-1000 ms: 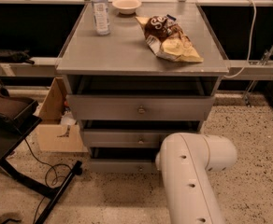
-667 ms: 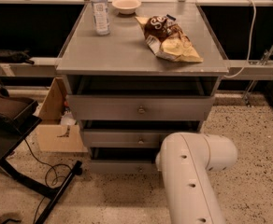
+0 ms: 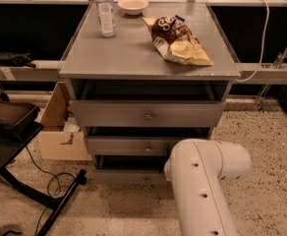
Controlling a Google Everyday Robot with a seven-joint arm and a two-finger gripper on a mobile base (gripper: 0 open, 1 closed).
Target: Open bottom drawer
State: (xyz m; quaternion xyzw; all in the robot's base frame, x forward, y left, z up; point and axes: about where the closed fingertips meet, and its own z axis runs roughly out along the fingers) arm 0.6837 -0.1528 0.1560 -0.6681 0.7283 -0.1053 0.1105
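Note:
The bottom drawer (image 3: 124, 176) is the lowest and slimmest grey front of the cabinet, just above the floor, with a small round knob (image 3: 147, 179). A dark gap shows above its front. Its right end is hidden behind my white arm (image 3: 202, 181), which rises from the bottom edge in front of the cabinet's lower right. My gripper is not in view; only this arm segment shows. The middle drawer (image 3: 129, 145) and the top drawer (image 3: 143, 114) sit above it.
On the cabinet top (image 3: 109, 58) stand a water bottle (image 3: 105, 6), a small bowl (image 3: 132, 5) and a chip bag (image 3: 178, 41). A cardboard box (image 3: 60, 127) sits left of the cabinet. A black stand (image 3: 11, 127) and a cable (image 3: 55, 181) lie at the left.

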